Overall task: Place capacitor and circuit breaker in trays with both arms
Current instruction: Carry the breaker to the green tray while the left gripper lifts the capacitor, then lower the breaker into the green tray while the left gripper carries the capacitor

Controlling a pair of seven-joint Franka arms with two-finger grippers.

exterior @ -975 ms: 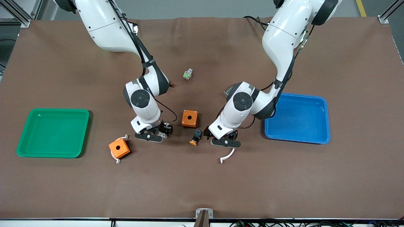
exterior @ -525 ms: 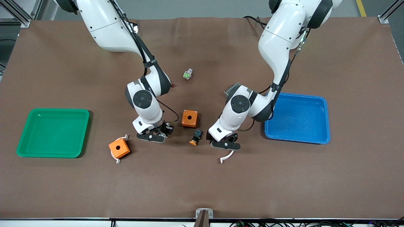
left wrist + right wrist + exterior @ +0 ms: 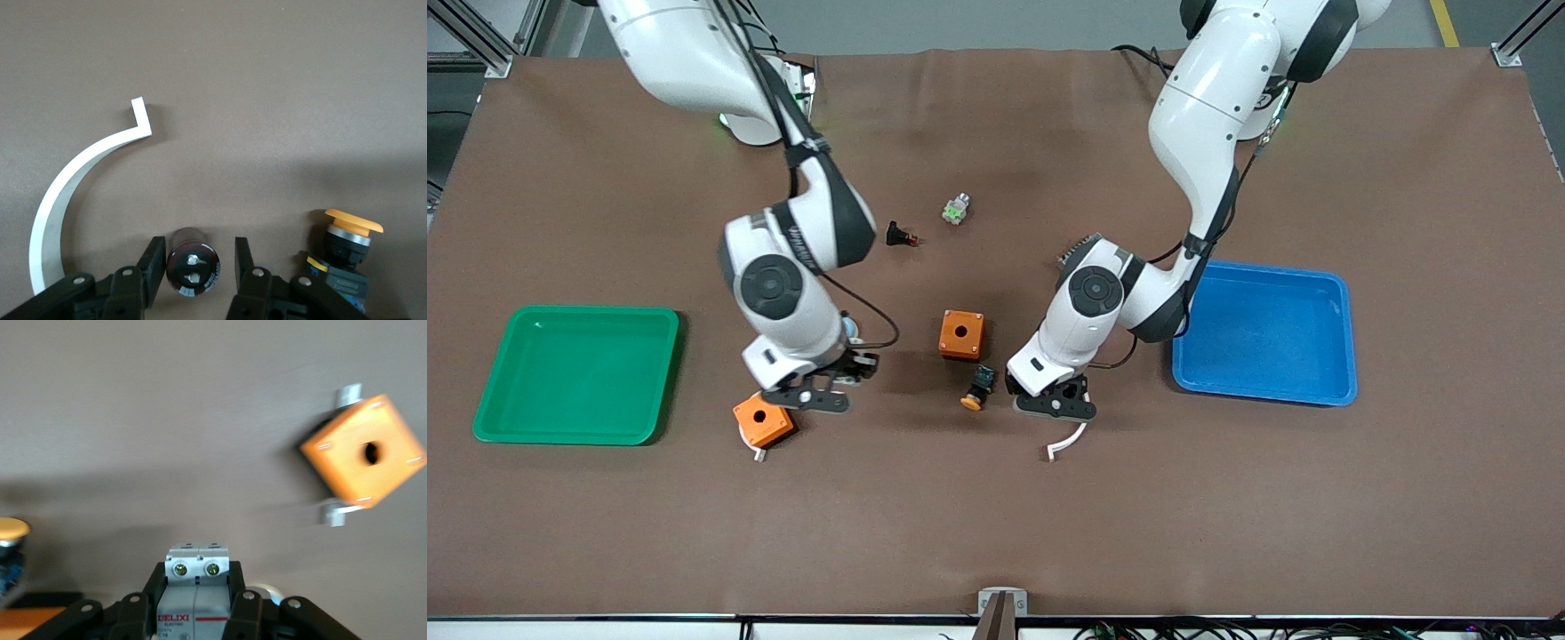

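Observation:
The capacitor [image 3: 193, 269], a small black cylinder with pale markings, stands on the brown mat between the open fingers of my left gripper [image 3: 193, 257]. One finger is close against it and the other stands a little off. In the front view my left gripper [image 3: 1054, 402] is low over that spot and hides the capacitor. My right gripper [image 3: 198, 580] is shut on the white circuit breaker [image 3: 198, 590]. In the front view my right gripper [image 3: 818, 391] is up over the mat, beside an orange box with white tabs [image 3: 763, 420].
A green tray [image 3: 578, 373] lies at the right arm's end and a blue tray [image 3: 1263, 333] at the left arm's end. Mid-table are a second orange box [image 3: 961, 334], an orange-capped black button [image 3: 978, 388], a white curved strip [image 3: 1067, 440], a red-tipped black part [image 3: 901, 237] and a green-and-white part [image 3: 956, 210].
My right gripper has risen and moved toward the green tray with the circuit breaker in it. My left gripper has shifted only slightly over the capacitor.

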